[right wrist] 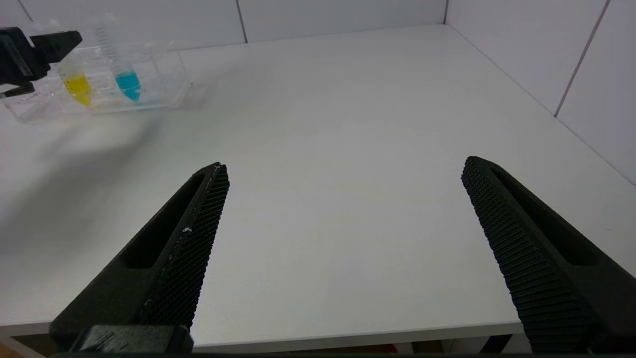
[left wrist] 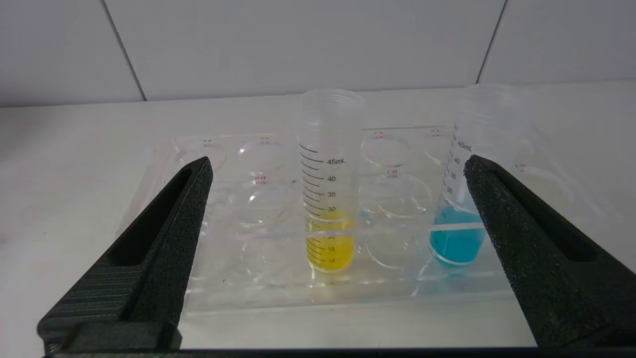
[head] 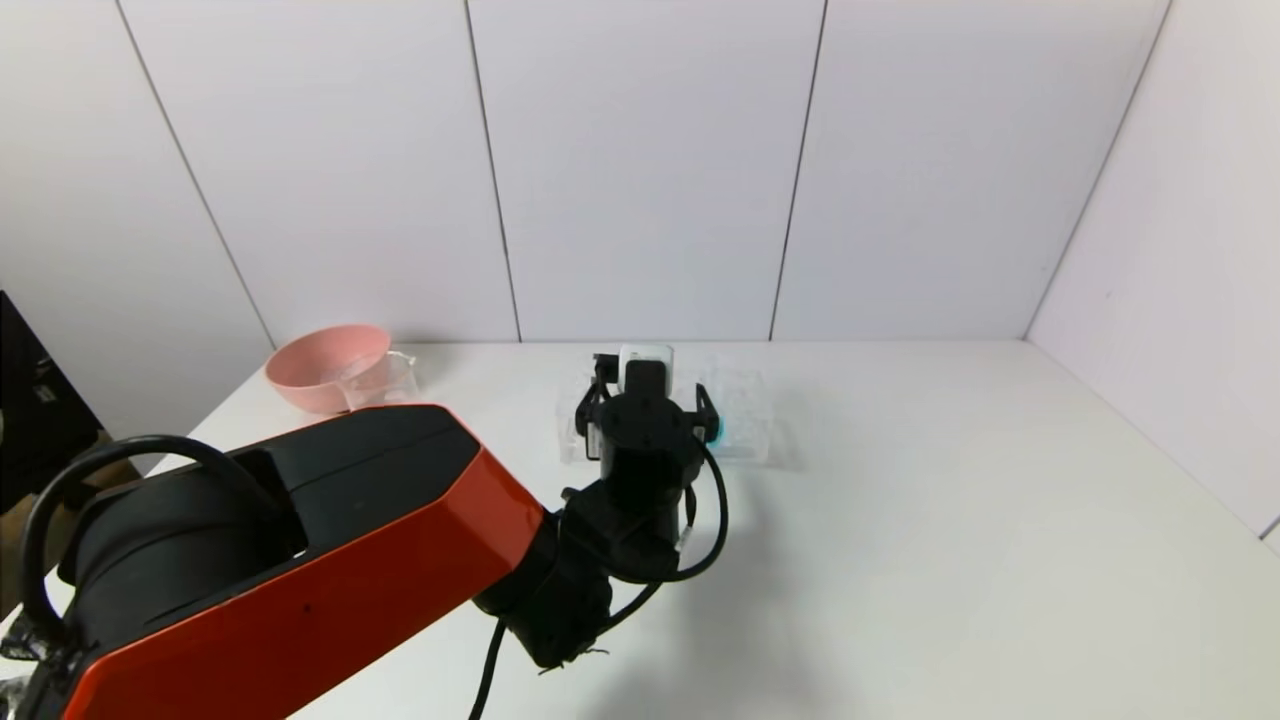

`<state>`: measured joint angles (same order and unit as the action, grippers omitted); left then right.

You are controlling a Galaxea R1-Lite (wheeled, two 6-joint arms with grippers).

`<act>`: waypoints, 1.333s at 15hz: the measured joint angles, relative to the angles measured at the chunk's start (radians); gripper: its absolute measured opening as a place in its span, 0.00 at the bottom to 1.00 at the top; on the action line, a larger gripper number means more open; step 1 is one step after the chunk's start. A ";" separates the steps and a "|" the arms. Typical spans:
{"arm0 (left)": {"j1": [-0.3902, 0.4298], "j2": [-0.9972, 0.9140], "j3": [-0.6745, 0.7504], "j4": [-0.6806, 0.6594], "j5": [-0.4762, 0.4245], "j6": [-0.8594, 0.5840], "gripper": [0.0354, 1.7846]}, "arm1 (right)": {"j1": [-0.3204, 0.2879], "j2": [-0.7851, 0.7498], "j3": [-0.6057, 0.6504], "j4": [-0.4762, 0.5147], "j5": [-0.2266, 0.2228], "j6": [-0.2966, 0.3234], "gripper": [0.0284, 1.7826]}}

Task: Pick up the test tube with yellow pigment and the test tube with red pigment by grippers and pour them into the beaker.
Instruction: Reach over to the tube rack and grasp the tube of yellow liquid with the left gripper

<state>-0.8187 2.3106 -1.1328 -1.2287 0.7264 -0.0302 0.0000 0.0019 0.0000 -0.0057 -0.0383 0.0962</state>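
Note:
The test tube with yellow pigment (left wrist: pixel 330 199) stands upright in a clear multi-hole rack (left wrist: pixel 258 293). My left gripper (left wrist: pixel 338 164) is open just in front of the rack, with one jaw on each side of this tube and not touching it. In the head view the left gripper (head: pixel 648 395) hides the tube. The tube also shows in the right wrist view (right wrist: pixel 77 87). The test tube with red pigment is out of view. The beaker (head: pixel 380 378) stands at the table's far left. My right gripper (right wrist: pixel 345 166) is open and empty, raised over the table's front edge.
A blue-tipped tube (left wrist: pixel 459 219) leans in the rack beside the yellow one, close to one left jaw. A pink bowl (head: pixel 325 365) stands against the beaker. Walls close the table at the back and on the right.

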 joint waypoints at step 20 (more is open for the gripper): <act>0.066 0.108 -0.140 -0.002 -0.065 0.041 0.87 | 0.000 0.000 0.000 0.000 0.000 0.000 0.96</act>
<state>-0.7528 2.4187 -1.2728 -1.2306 0.6613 0.0104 0.0000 0.0019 0.0000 -0.0057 -0.0383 0.0957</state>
